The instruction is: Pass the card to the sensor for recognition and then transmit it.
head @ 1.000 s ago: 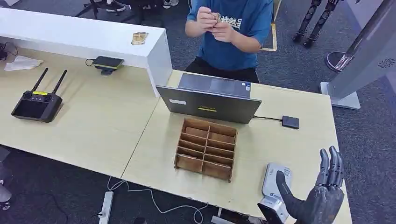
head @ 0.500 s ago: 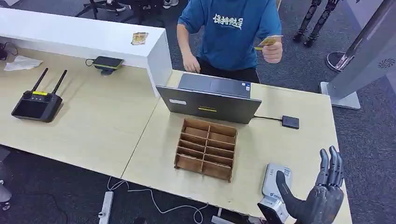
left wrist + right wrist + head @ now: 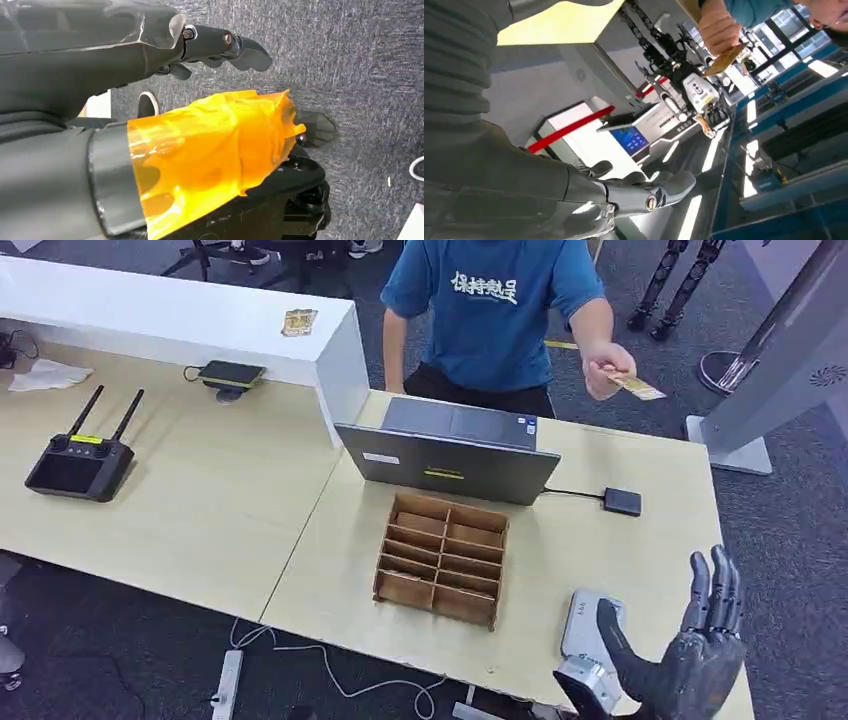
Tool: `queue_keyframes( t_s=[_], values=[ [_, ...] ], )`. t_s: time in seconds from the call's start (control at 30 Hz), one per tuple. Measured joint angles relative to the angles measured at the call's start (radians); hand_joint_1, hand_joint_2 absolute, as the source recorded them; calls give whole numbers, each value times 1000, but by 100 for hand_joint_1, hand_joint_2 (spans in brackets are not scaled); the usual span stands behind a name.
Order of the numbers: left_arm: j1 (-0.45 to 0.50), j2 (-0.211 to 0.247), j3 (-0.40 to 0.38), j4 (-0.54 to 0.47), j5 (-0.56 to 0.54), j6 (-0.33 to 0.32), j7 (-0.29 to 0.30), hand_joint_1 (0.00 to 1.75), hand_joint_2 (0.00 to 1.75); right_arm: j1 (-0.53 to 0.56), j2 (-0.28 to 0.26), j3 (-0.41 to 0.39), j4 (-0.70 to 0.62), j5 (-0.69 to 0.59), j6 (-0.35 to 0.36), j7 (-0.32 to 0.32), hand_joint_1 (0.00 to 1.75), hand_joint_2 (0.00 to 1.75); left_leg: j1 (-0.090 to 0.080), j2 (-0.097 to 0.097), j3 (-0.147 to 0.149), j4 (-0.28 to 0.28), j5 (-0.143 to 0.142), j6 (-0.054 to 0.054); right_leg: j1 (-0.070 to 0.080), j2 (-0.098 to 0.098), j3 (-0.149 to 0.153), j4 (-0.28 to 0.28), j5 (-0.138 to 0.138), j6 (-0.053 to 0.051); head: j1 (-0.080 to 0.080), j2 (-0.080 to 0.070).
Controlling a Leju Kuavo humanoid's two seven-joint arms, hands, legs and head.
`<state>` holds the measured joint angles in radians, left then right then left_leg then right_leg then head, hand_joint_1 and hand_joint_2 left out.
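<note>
A person in a blue shirt sits behind the table and holds a yellowish card (image 3: 637, 388) out past the table's far right corner. The card (image 3: 724, 59) hangs from that person's fingers in the right wrist view. The sensor, a small black box (image 3: 622, 502), lies on the table right of the laptop, joined to it by a cable. My right hand (image 3: 692, 660) is raised at the table's near right corner, fingers up and apart, holding nothing; its fingers (image 3: 644, 192) are stretched out. My left hand (image 3: 165, 55) hangs over grey carpet, its thumb wrapped in orange film (image 3: 200, 150), fingers extended and empty.
An open grey laptop (image 3: 450, 450) faces the person. A wooden divider box (image 3: 442, 558) sits mid-table. A white device (image 3: 590, 625) lies beside my right hand. A remote controller (image 3: 78, 465) and a phone (image 3: 230, 373) are on the left table, below a white counter (image 3: 330, 350).
The person swung the card from in front of the chest out and down toward the table's far right side. My right hand rose slightly.
</note>
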<state>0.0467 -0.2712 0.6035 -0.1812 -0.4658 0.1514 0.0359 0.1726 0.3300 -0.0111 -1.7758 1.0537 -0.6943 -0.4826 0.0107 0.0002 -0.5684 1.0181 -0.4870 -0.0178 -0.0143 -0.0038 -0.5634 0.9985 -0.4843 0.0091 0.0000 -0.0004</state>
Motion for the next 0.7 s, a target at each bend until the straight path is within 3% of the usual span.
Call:
queue_keyframes(
  t_s=[0.47,0.57,0.7],
  values=[
    [-1,4,-3,0,-37,-17,1,0,0,-231,-23,-92,45,92,0,66,0,175,0,0,1,1,0,0,0,1,0,0,1,0,0,0],
    [-2,4,-8,0,-49,-27,4,0,0,-293,-50,-92,78,118,0,140,0,175,0,1,0,1,0,0,0,2,0,0,1,0,0,0],
    [-6,6,-16,0,-68,-40,16,0,0,-424,-131,-46,189,126,0,313,0,175,0,1,0,1,1,0,0,2,0,0,3,1,0,0]
  ],
)
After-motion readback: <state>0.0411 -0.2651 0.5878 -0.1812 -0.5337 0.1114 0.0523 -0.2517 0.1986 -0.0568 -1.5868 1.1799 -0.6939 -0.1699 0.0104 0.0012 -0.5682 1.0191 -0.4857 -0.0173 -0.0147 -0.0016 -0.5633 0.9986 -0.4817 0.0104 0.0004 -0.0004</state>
